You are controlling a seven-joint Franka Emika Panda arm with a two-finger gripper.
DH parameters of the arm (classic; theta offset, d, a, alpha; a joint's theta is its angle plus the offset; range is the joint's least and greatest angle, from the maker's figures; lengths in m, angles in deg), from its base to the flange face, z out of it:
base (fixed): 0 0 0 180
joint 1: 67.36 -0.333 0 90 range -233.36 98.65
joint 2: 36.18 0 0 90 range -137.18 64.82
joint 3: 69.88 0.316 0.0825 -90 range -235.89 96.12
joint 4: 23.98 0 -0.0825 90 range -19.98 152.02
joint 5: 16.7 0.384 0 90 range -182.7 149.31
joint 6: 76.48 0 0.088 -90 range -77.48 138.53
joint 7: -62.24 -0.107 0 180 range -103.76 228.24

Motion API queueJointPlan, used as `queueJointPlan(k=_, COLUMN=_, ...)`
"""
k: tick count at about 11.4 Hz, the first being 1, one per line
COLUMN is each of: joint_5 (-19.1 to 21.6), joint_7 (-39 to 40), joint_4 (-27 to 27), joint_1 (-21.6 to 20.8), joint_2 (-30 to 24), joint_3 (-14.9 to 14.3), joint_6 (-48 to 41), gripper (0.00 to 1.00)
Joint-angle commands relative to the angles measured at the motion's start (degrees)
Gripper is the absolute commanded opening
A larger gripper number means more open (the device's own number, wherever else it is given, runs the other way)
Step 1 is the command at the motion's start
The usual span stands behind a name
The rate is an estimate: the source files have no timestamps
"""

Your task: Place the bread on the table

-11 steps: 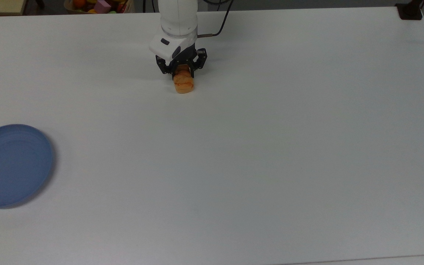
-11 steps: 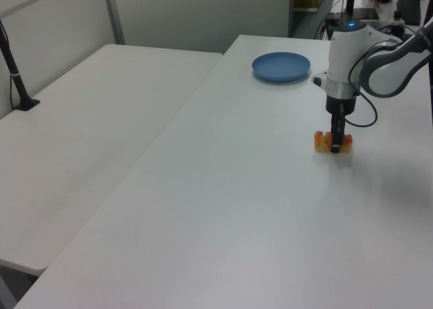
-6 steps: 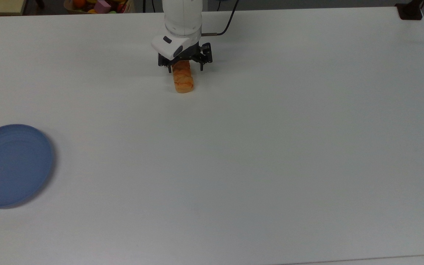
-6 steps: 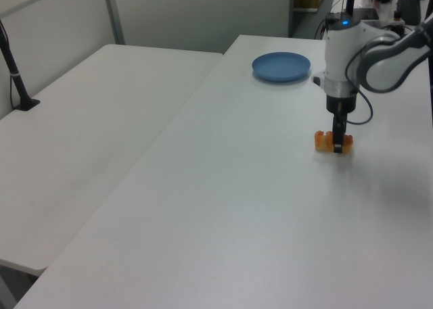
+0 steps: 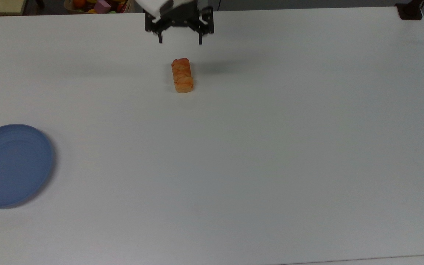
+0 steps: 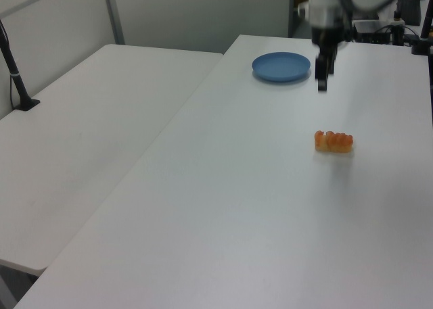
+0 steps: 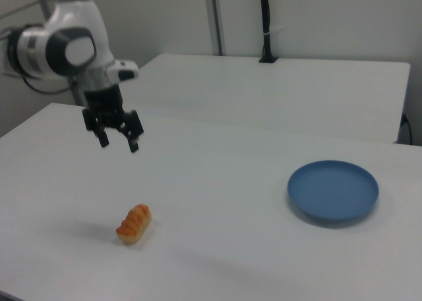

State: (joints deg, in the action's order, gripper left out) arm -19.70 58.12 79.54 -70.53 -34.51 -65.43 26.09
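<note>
In the top view, 1 bread (image 5: 182,75) lies flat on the table (image 5: 271,147), lengthwise toward the arm, near the far edge. The gripper (image 5: 180,41) hangs above and beyond it, fingers spread wide, holding nothing. 1 blue plate (image 5: 11,165) sits bare at the top view's left edge, well apart from the bread.

In the left view, the bread (image 6: 333,141) rests on the table (image 6: 237,221) with its shadow tight beneath it, so it looks settled. The gripper (image 6: 323,79) is raised well clear, between the bread and the plate (image 6: 281,66) as this view shows them.

In the right view, the gripper (image 7: 119,143) is open, 2 fingers apart, up above the table (image 7: 231,248). The bread (image 7: 134,223) lies below it, toward the right view's near edge, and the plate (image 7: 333,190) stands far off on the right view's right.

By my reckoning the placing is done and the arm is at the retreat step. The next move calls only for lifting away without brushing the bread.
</note>
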Motion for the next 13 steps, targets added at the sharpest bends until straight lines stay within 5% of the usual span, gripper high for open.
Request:
queueJointPlan(k=1, joint_5=4.92, joint_7=-1.59, joint_4=-10.95, joint_1=0.36, joint_2=-1.05, joint_3=-0.67, joint_6=-10.16, gripper=1.0)
queueJointPlan(k=3, joint_5=5.9, joint_7=-1.6, joint_4=-14.75, joint_1=0.36, joint_2=-1.76, joint_3=-0.76, joint_6=-13.44, gripper=1.0)
queueJointPlan(k=10, joint_5=6.78, joint_7=-0.37, joint_4=-13.62, joint_1=-1.3, joint_2=-2.81, joint_3=-0.84, joint_6=-9.6, gripper=1.0)
queueJointPlan(k=13, joint_5=6.87, joint_7=9.64, joint_4=-12.74, joint_1=-2.54, joint_2=-2.73, joint_3=-3.57, joint_6=-5.8, gripper=1.0)
